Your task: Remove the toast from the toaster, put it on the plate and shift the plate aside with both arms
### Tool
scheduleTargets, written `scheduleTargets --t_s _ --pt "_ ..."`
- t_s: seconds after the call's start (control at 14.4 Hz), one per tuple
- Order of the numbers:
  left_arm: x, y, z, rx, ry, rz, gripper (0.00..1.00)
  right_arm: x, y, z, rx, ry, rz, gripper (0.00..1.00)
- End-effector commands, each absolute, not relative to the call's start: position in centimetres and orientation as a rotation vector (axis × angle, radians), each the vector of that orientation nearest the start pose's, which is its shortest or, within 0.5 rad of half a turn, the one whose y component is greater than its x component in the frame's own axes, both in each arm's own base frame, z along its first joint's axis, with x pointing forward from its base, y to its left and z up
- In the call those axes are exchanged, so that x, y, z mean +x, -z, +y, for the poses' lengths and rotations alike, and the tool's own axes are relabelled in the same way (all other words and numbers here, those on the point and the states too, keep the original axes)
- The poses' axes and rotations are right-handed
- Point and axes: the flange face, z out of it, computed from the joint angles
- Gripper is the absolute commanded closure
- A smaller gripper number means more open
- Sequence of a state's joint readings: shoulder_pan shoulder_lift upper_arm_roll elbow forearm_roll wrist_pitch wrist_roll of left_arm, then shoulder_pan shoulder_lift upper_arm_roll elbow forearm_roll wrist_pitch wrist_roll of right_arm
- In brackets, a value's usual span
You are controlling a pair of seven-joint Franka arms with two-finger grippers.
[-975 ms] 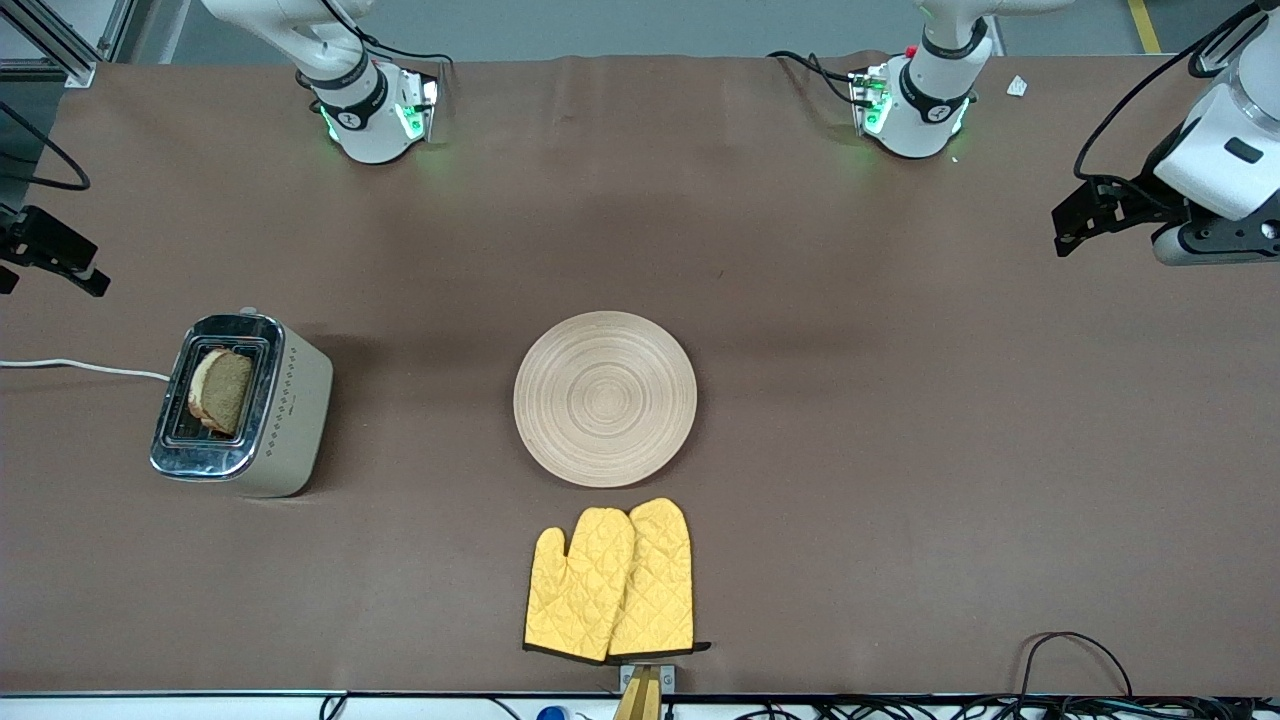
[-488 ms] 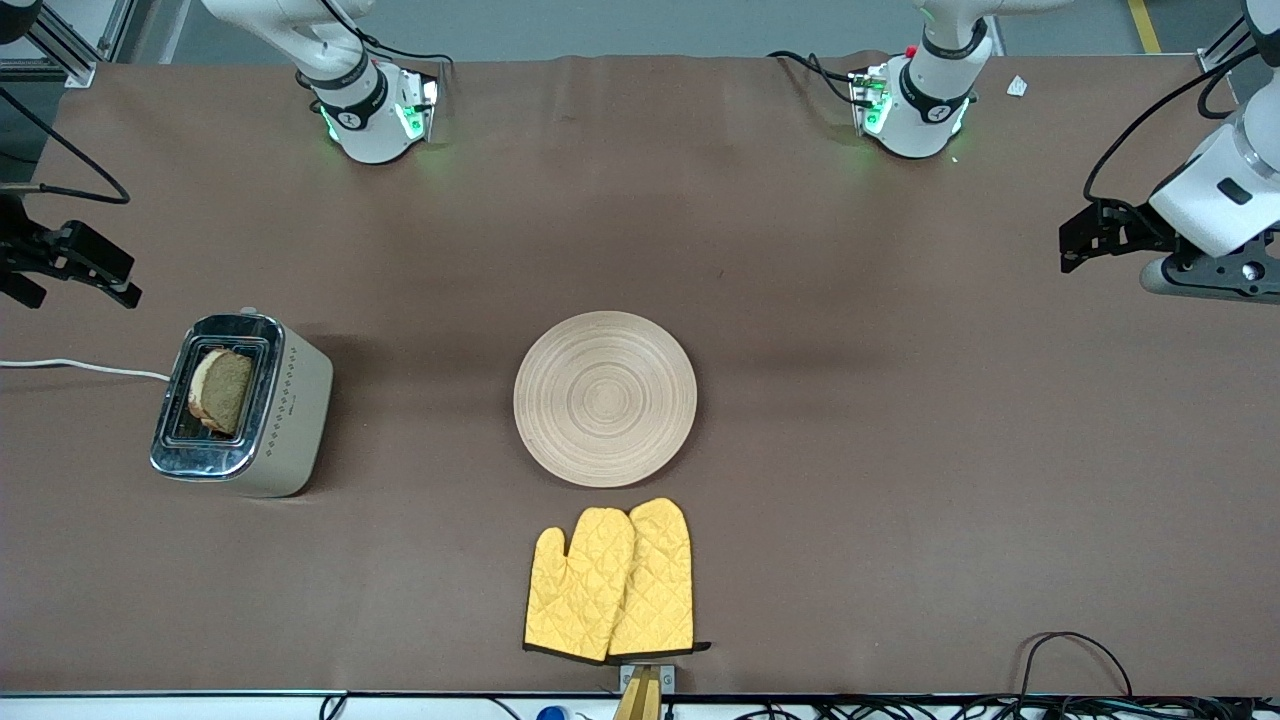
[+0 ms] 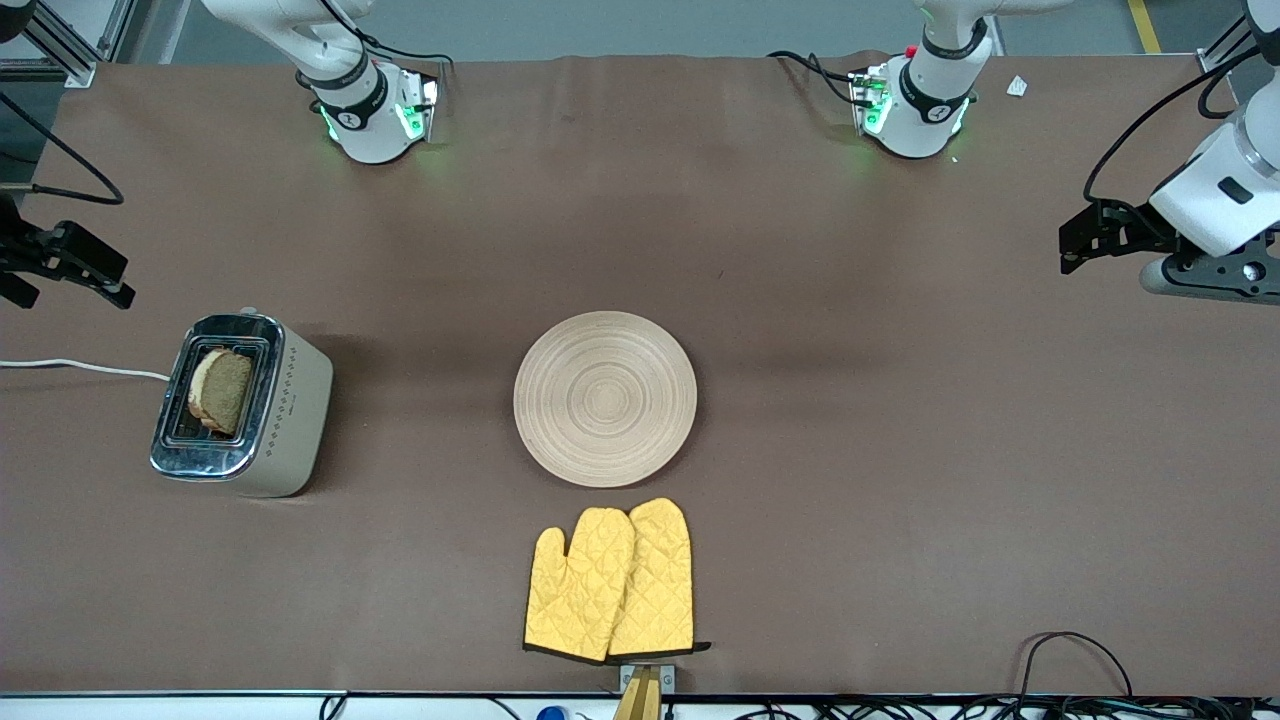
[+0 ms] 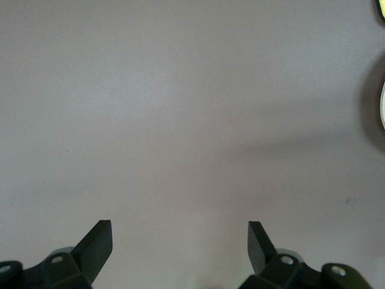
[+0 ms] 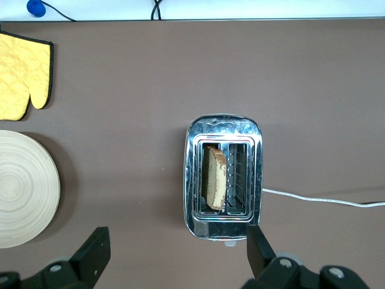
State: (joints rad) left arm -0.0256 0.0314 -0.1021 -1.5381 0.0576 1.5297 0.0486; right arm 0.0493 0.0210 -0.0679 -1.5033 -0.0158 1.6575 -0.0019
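Two grippers hang wide open: right gripper (image 3: pixel 70 262) at the toaster's (image 3: pixel 240 405) eleven o'clock, left gripper (image 4: pixel 179 247) over bare table (image 3: pixel 900 450). Toast (image 3: pixel 222 390) stands in its slot; plate (image 3: pixel 605 398) lies central, mitts (image 3: pixel 610 582) at six o'clock. No writing legible.

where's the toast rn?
Toast stands in a slot of the toaster, toward the right arm's end of the table, well apart from the plate.

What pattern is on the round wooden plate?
Concentric ring grooves on the light beige round wooden plate, clearest in the front view.
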Motion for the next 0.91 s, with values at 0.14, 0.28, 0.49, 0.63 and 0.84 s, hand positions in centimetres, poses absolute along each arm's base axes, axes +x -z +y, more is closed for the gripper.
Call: scheduleTargets --t_s 0.14,0.28,0.49,0.63,0.84 --pt "55.61 -62.59 -6.36 -3.064 -0.051 0.289 0.01 57.43 -65.49 -2.99 -3.154 0.225 0.074 0.00" --pt "55.61 -62.59 -6.36 -3.064 -0.051 0.291 0.01 57.41 -65.68 -2.79 -3.160 0.227 0.067 0.00" --pt "55.60 -62.59 -6.44 -3.063 -0.051 0.296 0.01 57.36 -66.08 -2.70 -3.159 0.235 0.062 0.00" --pt "55.63 -62.50 -6.53 -3.063 -0.053 0.298 0.01 57.28 -66.21 -2.53 -3.159 0.235 0.055 0.00" --pt "56.04 -61.74 -6.57 -3.067 -0.072 0.297 0.01 57.28 -66.05 -2.37 -3.161 0.227 0.053 0.00"
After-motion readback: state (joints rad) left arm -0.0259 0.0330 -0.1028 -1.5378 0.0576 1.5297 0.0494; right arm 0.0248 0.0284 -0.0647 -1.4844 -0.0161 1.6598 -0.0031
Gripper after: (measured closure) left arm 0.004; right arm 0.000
